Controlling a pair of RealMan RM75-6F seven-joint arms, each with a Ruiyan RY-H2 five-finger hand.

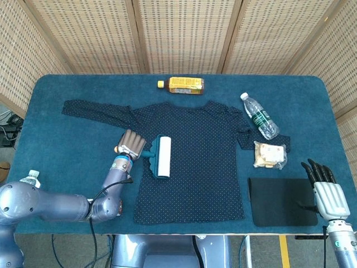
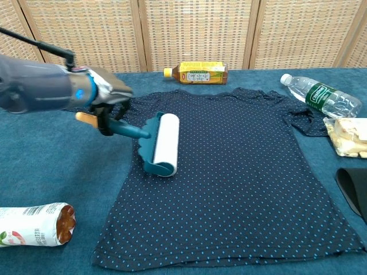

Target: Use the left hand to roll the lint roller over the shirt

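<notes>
A dark navy dotted shirt [image 1: 195, 151] [image 2: 241, 172] lies flat on the blue table. My left hand [image 1: 131, 145] [image 2: 106, 94] grips the teal handle of the lint roller [image 1: 162, 156] [image 2: 163, 143]. Its white roll rests on the shirt's left side, closer to the collar than to the hem. An orange tip of the handle sticks out behind the hand. My right hand [image 1: 326, 187] hangs at the table's near right corner, fingers apart, holding nothing.
A tea bottle [image 1: 181, 85] lies beyond the collar. A water bottle [image 1: 259, 116] and a snack bag [image 1: 269, 154] lie right of the shirt. A black pad [image 1: 281, 201] sits near the right hand. Another bottle [image 2: 34, 225] lies at the near left.
</notes>
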